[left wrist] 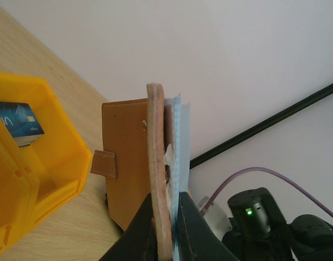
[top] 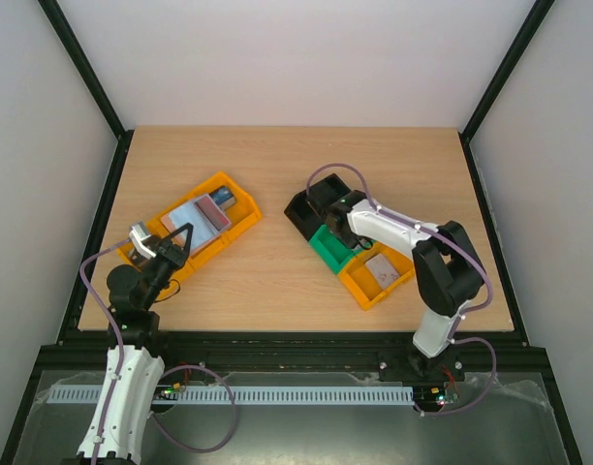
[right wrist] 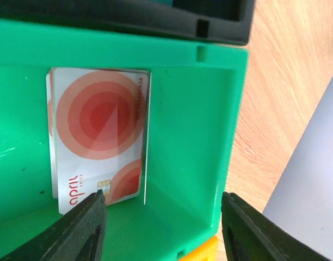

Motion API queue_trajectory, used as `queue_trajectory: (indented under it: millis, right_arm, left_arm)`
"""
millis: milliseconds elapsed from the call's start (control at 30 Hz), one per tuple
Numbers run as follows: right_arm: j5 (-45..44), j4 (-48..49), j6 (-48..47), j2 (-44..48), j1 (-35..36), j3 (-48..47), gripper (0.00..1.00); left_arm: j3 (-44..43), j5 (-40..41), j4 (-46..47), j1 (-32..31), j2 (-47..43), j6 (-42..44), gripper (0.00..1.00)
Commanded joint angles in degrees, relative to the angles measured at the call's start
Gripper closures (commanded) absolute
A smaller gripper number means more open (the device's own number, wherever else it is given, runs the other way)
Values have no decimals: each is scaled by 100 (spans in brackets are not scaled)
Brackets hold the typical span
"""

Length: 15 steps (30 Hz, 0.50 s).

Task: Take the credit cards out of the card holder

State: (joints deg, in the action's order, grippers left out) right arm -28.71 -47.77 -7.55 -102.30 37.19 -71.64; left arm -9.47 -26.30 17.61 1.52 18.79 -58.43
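**Technician:** What is the state of the left end effector?

**Inspector:** It is closed narrow on one leaf of the card holder, which the left wrist view shows edge-on. One finger bears on the brown outer skin and the other on the pale blue lining. In the top view the holder lies spread open over the left orange bin. This is probably so that the pockets face up within reach of the other arm. Whether any cards are left in the pockets cannot be told.

**Technician:** And the right end effector?

**Inspector:** It is spread wide and holds nothing, and it is positioned over the green bin. Red-and-white cards lie flat on the bin floor near one corner. One finger is over the top card's near corner and the other is above the bin's side wall. Contact cannot be confirmed.

**Technician:** Why are the cards distributed this way?

**Inspector:** The layout suggests one bin per kind of card. Blue cards sit in the left orange bin, and a grey card sits in the right orange bin.

**Technician:** What are the clearances?

**Inspector:** The green walls stand close to the open fingers, so a straight lift is judged the safest exit. The black bin adjoins the green bin on its far side. The two bin groups sit well apart on the bench, with bare wood showing between them.
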Motion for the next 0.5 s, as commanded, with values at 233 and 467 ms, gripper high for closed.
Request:
queue_trajectory:
  millis: [233,467]
  right_arm:
    - [1315,319,100,947,-24,-294,41]
    - [2186,1007,864,1235,-660,198,67]
  left_arm:
    - [43,-13,236,-11,-40,39,98]
    - [45,-40,227,-18,-81,34,98]
